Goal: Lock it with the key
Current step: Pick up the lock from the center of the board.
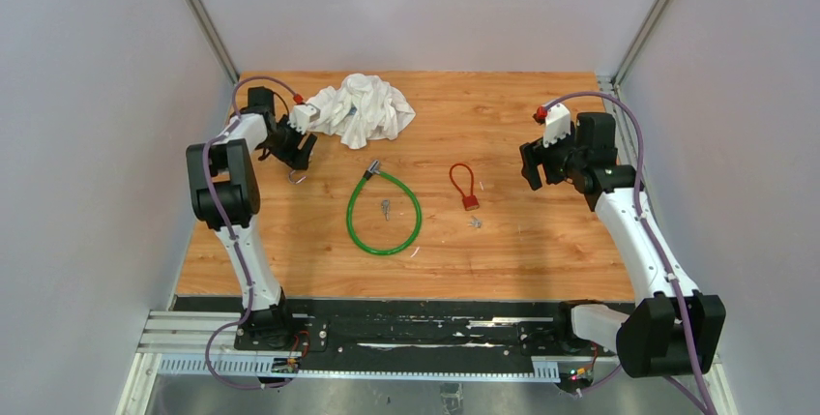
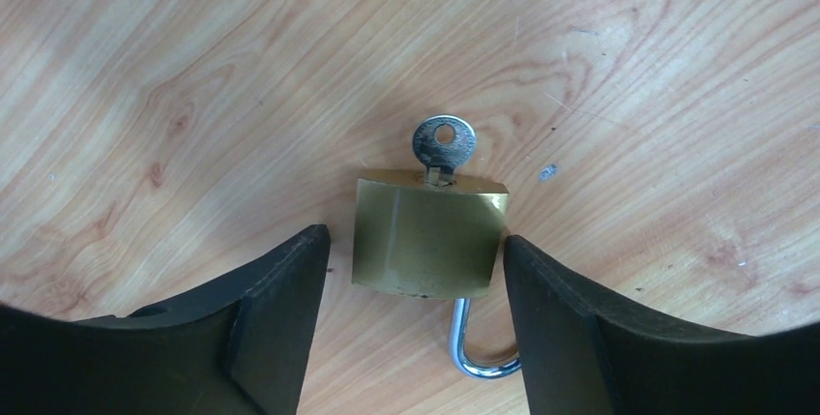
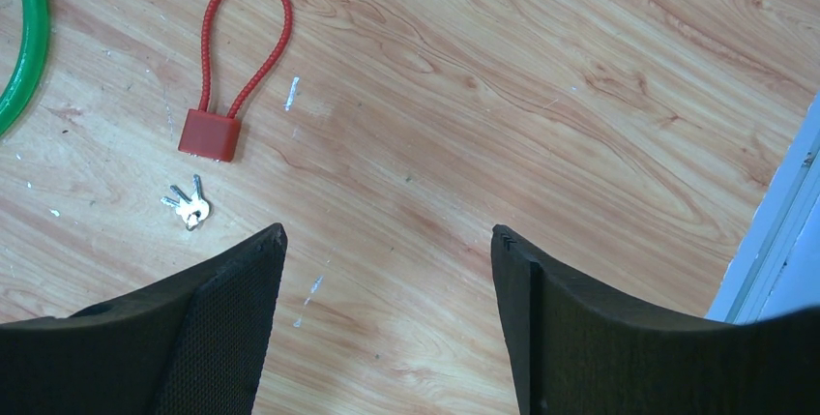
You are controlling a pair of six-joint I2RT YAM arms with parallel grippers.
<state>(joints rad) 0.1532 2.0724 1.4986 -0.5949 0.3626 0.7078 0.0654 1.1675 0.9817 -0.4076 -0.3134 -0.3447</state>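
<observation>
padlock (image 2: 428, 236): brass, silver shackle
key (image 2: 444, 142): silver
cable (image 1: 350, 214): green
loop lock (image 3: 210, 134): red
cloth (image 1: 360, 107): white
table (image 1: 503, 115): light wood grain

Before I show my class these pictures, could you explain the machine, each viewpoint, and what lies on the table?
Two robot arms are bolted at the near edge of a wooden table. The wide picture looks down from above and behind them. The other two come from a camera on each wrist, so the black shapes are each claw's fingers. On the table lie a white cloth, a green cable lock, a red cable lock with small keys beside it, and a brass padlock with a key in it. The left claw stands open either side of the padlock; the right claw is open, holding nothing.
</observation>
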